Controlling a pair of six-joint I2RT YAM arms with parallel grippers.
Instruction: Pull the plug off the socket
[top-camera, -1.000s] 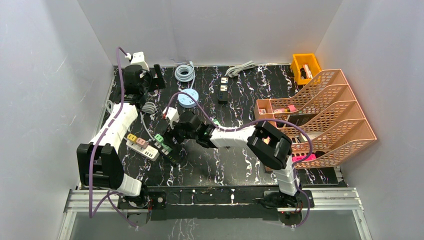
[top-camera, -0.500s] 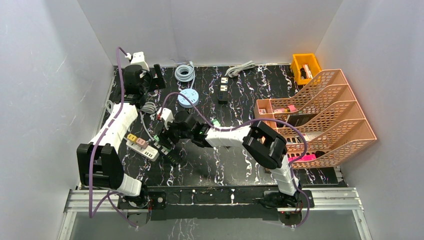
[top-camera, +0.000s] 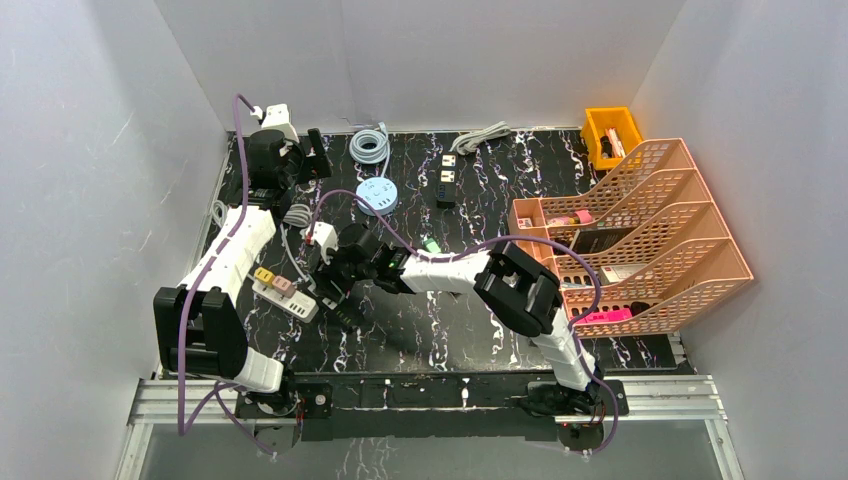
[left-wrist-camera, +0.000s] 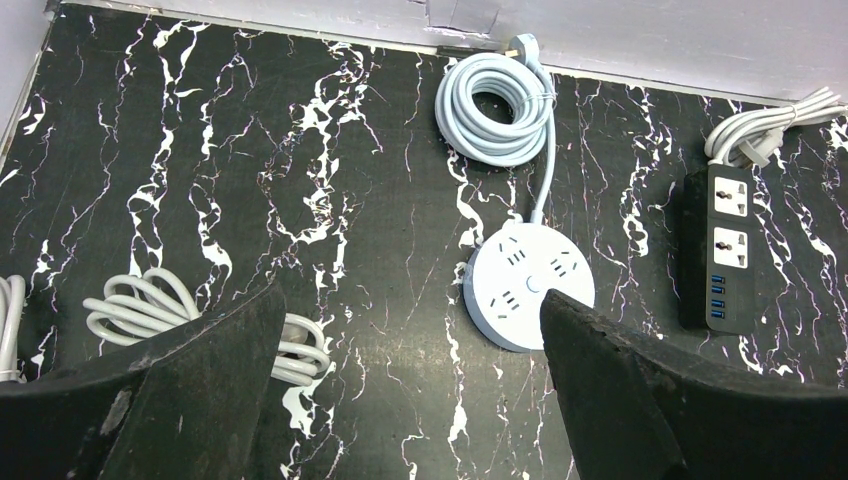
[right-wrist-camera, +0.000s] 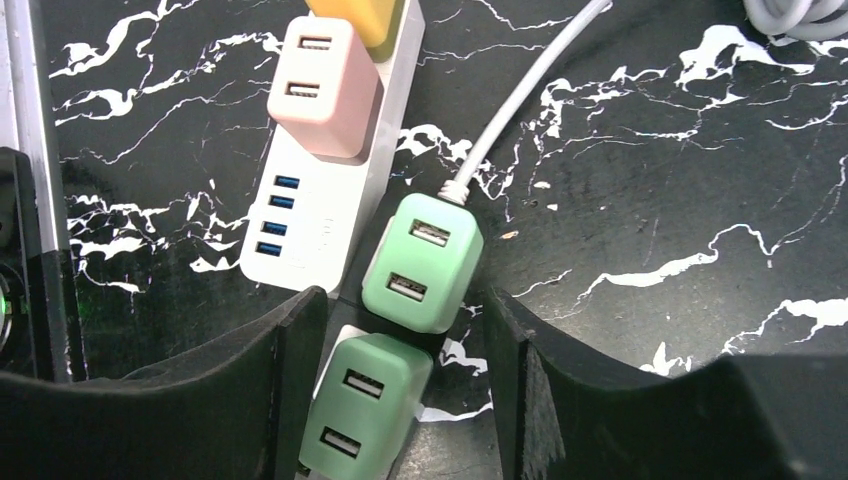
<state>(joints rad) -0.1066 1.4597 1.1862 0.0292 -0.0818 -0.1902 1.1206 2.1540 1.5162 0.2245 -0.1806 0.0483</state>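
Observation:
In the right wrist view two green USB plugs sit in a black power strip. The upper green plug lies just ahead of my fingers; the lower green plug sits between them, untouched. My right gripper is open, hovering low over it; it also shows in the top view. A white power strip beside it carries a pink plug and a yellow plug. My left gripper is open and empty, raised at the back left.
A round white socket with its coiled cable, a black strip and a white cable coil lie at the back. Orange file trays and a yellow bin stand on the right.
My right arm has reached further left, bringing its open gripper over the green plugs on the black strip. The left arm has not moved.

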